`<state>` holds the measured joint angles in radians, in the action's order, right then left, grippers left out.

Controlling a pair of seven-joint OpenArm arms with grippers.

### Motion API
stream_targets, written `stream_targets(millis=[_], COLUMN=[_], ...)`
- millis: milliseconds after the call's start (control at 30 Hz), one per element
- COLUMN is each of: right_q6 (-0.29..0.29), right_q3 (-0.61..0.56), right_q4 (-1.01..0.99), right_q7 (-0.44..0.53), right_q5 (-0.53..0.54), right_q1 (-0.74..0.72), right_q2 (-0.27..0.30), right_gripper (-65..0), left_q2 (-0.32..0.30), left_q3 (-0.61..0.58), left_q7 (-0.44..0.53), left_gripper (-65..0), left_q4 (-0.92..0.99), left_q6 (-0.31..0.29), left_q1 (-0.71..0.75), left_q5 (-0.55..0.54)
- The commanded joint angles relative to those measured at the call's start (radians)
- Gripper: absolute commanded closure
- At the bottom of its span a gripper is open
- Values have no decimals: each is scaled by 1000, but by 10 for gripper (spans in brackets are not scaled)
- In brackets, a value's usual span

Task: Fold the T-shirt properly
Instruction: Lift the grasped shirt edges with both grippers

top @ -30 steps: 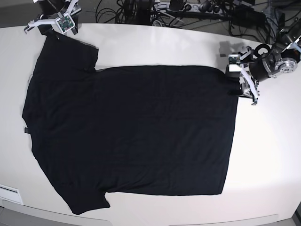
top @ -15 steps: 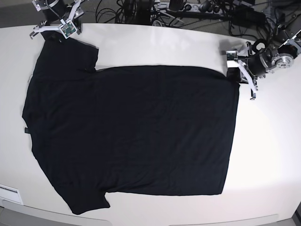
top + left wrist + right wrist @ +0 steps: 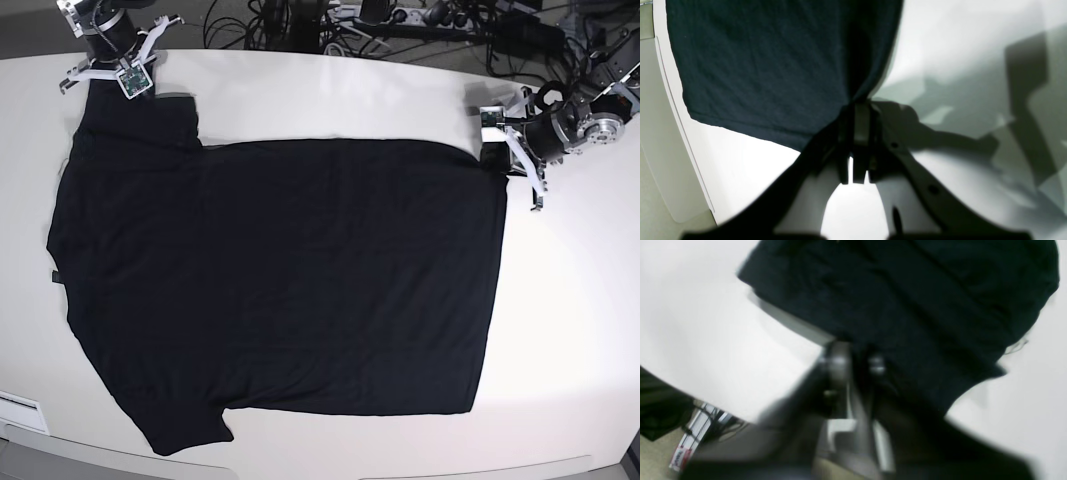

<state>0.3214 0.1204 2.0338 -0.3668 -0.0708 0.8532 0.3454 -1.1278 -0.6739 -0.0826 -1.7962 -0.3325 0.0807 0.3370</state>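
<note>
There is one T-shirt (image 3: 280,285), and it lies spread flat on the one white table (image 3: 570,330), filling most of the middle of it. It is large, black and short-sleeved, and the side facing up is plain black with only faint creases across the body. It lies sideways in the base view: the hem runs down the right side, the two sleeves point toward the far and near edges on the left, and the shoulder end reaches close to the table's left edge. The near sleeve ends just short of the table's front edge.

I have two grippers on it, one at each far corner. My left gripper (image 3: 857,110) is at the far hem corner, on the right of the base view. My jaws there are pressed together on the cloth, and in my left wrist view the black fabric gathers into a fold that runs straight into the pinch. The hem edge beside it lies on the table.

My right gripper (image 3: 853,356) is at the far sleeve, at the top left of the base view. My right wrist view is blurred, but the jaws stand together with the sleeve cloth caught between them.

Beyond the far edge of the table lies a tangle of black cables (image 3: 300,20).
</note>
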Motion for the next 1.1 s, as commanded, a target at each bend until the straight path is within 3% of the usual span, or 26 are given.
stream_targets(millis=[0, 133, 233, 433, 567, 833, 1067], right_q6=[-16, -51, -95, -94, -145, -170, -176], right_q3=[4, 4, 5, 5, 5, 5, 5], right_q4=[5, 40, 106, 252, 305, 314, 314], right_q7=[-14, -19, -39, -64, -88, -114, -148], right_q5=[-7, -12, -15, -63, -94, -95, -87], right_q1=[13, 16, 35, 135, 221, 344, 415], right_q2=[7, 7, 7, 6, 6, 6, 6], right_gripper=[0, 0, 0, 0, 0, 0, 0], left_q2=[-19, -19, -20, -40, -66, -130, -159], left_q3=[-1, -1, -1, -1, -1, -1, -1], left_q7=[-4, -15, -81, -110, -159, -163, -251], left_gripper=[0, 0, 0, 0, 0, 0, 0], left_q4=[-4, -9, -50, -180, -242, -253, -276], left_q6=[-29, 17, 62, 64, 65, 87, 95], left_q1=[2, 2, 3, 17, 44, 97, 173], left_q5=[-8, -9, -9, -9, -8, 7, 22])
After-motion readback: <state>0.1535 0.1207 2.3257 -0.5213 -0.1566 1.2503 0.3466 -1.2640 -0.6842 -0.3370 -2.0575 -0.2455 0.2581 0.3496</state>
